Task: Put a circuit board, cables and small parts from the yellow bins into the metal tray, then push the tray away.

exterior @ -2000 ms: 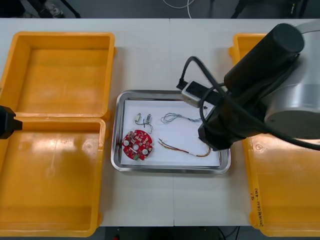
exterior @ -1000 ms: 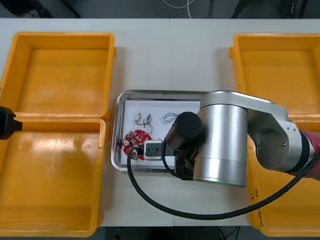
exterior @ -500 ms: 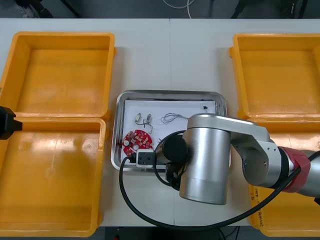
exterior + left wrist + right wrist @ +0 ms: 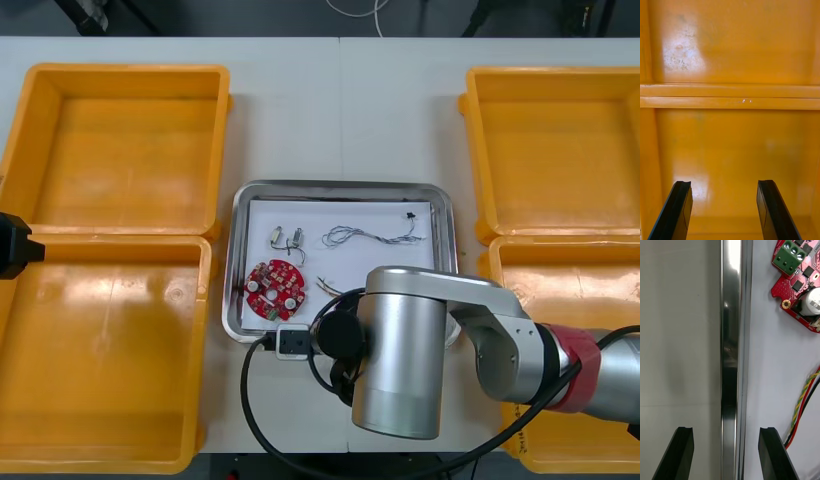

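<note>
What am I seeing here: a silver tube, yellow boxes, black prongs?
A two-armed robot at a table. One picture looks down from above its arms: the silver tube is its right arm, bent over a tray between yellow bins. The tray holds a red board, cables and small metal parts. The other two come from cameras on the wrists; the prongs are fingers. The right gripper stands open astride the tray's near rim; the left gripper, open, hangs over the left bins. Nothing is held.
</note>
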